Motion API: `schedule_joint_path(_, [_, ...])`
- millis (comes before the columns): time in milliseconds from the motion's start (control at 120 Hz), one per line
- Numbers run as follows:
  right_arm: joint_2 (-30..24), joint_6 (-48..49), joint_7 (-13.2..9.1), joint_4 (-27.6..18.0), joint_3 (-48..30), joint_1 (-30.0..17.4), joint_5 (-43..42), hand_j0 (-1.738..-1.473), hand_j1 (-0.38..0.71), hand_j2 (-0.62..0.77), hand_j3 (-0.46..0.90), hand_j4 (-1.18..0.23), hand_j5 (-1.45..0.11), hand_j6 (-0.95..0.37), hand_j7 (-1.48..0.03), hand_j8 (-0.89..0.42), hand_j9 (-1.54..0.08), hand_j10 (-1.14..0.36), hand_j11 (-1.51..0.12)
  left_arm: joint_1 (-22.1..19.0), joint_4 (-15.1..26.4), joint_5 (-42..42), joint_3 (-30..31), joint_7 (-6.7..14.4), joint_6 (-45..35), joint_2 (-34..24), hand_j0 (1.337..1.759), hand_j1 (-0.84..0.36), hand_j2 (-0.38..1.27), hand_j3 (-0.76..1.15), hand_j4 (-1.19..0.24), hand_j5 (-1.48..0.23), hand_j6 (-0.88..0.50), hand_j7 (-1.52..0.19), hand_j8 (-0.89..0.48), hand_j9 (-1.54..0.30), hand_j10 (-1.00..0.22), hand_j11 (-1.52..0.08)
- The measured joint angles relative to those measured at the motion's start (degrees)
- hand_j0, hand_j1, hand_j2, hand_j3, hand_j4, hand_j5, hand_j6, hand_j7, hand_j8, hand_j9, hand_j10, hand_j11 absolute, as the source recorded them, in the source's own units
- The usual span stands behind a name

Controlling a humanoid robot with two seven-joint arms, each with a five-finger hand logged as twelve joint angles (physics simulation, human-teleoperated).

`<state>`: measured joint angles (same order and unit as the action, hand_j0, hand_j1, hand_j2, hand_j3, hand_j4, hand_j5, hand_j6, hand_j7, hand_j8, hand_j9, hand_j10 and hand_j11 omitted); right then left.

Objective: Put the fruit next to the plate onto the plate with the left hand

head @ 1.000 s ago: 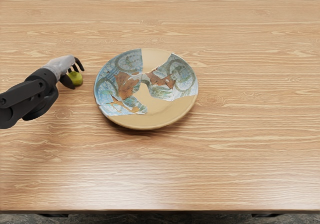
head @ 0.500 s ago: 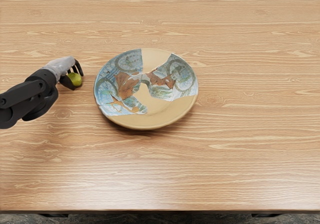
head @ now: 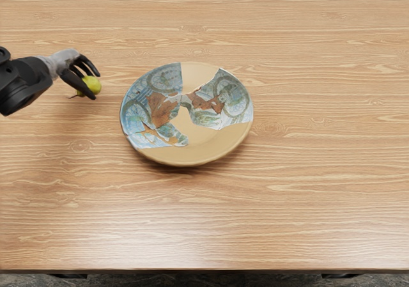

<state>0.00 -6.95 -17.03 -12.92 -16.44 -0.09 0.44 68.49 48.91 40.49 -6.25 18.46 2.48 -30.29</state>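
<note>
One fruit (head: pixel 93 84) clasped in left hand (head: pixel 75 71), beside patterned plate (head: pixel 206 150).

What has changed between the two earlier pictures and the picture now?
The left robot hand closed its fingers around the small green fruit and moved up in the picture. The fruit went with it and appears lifted off the table. Less of the arm now shows at the left edge. The plate stayed where it was, with no fruit on it yet.
</note>
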Motion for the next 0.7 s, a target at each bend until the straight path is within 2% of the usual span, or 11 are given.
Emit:
schedule_joint_path(42, [0.00, -0.01, 0.00, 0.00, 0.00, 0.00, 0.00, -1.658, -0.35, 0.00, 0.00, 0.00, 0.00, 0.00, 0.00, 0.00, 0.00, 0.00, 0.00, 1.61, 0.01, -3.15, -0.25, 0.00, 4.21, -1.54, 1.656, -0.31, 0.47, 0.00, -0.68, -0.91, -0.51, -0.89, -0.50, -0.90, -0.69, -0.90])
schedule_joint_path(75, [0.00, 0.00, 0.00, 0.00, 0.00, 0.00, 0.00, -1.658, -0.35, 0.00, 0.00, 0.00, 0.00, 0.00, 0.00, 0.00, 0.00, 0.00, 0.00, 2.96, -0.03, -5.40, -0.39, 0.01, 7.82, -2.58, 1.656, -0.30, 0.39, 0.00, -0.69, -0.90, -0.51, -0.89, -0.51, -0.90, -0.69, -0.90])
schedule_joint_path(175, [0.00, -0.01, 0.00, 0.00, 0.00, 0.00, 0.00, -1.658, -0.35, 0.00, 0.00, 0.00, 0.00, 0.00, 0.00, 0.00, 0.00, 0.00, 0.00, 5.40, -0.03, -11.46, -0.64, -0.01, 17.26, -4.30, 1.656, -0.31, 0.41, 0.00, -0.69, -0.90, -0.51, -0.89, -0.49, -0.90, -0.69, -0.90])
schedule_joint_path(358, [0.00, 0.00, 0.02, 0.00, 0.00, 0.00, 0.00, -1.658, -0.35, 0.00, 0.00, 0.00, 0.00, 0.00, 0.00, 0.00, 0.00, 0.00, 0.00, 8.52, 0.06, -17.10, -0.85, -0.02, 27.81, -4.05, 1.657, -0.33, 0.44, 0.00, -0.68, -0.90, -0.49, -0.89, -0.48, -0.90, -0.69, -0.89])
schedule_joint_path(467, [0.00, 0.00, 0.02, 0.00, 0.00, 0.00, 0.00, -1.658, -0.35, 0.00, 0.00, 0.00, 0.00, 0.00, 0.00, 0.00, 0.00, 0.00, 0.00, 8.47, 0.32, -18.77, -0.79, 0.00, 30.91, -2.31, 1.657, -0.34, 0.44, 0.00, -0.69, -0.90, -0.49, -0.88, -0.48, -0.89, -0.69, -0.89])
schedule_joint_path(550, [0.00, -0.01, 0.03, 0.00, 0.00, 0.00, 0.00, -1.658, -0.35, 0.00, 0.00, 0.00, 0.00, 0.00, 0.00, 0.00, 0.00, 0.00, 0.00, 8.36, 0.57, -19.48, -0.76, 0.56, 31.89, -0.48, 1.658, -0.39, 0.59, 0.00, -0.68, -0.91, -0.50, -0.89, -0.46, -0.89, -0.69, -0.89])
schedule_joint_path(583, [0.00, 0.00, 0.02, 0.00, 0.00, 0.00, 0.00, -1.658, -0.35, 0.00, 0.00, 0.00, 0.00, 0.00, 0.00, 0.00, 0.00, 0.00, 0.00, 8.33, 0.75, -19.53, -0.72, 0.75, 32.10, 0.46, 1.658, -0.38, 0.56, 0.00, -0.68, -0.90, -0.49, -0.89, -0.46, -0.89, -0.69, -0.89])
schedule_joint_path(683, [0.00, 0.01, 0.02, 0.00, 0.00, 0.00, 0.00, -1.658, -0.35, 0.00, 0.00, 0.00, 0.00, 0.00, 0.00, 0.00, 0.00, 0.00, 0.00, 7.98, 1.05, -19.91, -0.69, 1.96, 32.49, 3.14, 1.658, -0.42, 0.61, 0.00, -0.68, -0.91, -0.47, -0.89, -0.44, -0.89, -0.69, -0.89])
schedule_joint_path(692, [0.00, 0.00, 0.02, 0.00, 0.00, 0.00, 0.00, -1.658, -0.35, 0.00, 0.00, 0.00, 0.00, 0.00, 0.00, 0.00, 0.00, 0.00, 0.00, 7.94, 1.07, -19.94, -0.68, 2.07, 32.46, 3.21, 1.658, -0.42, 0.62, 0.00, -0.68, -0.90, -0.50, -0.89, -0.43, -0.89, -0.69, -0.89])
schedule_joint_path(700, [0.00, 0.00, 0.02, 0.00, 0.00, 0.00, 0.00, -1.658, -0.35, 0.00, 0.00, 0.00, 0.00, 0.00, 0.00, 0.00, 0.00, 0.00, 0.00, 7.92, 1.08, -19.94, -0.67, 2.16, 32.49, 3.26, 1.658, -0.42, 0.63, 0.00, -0.68, -0.91, -0.46, -0.89, -0.44, -0.89, -0.69, -0.89])
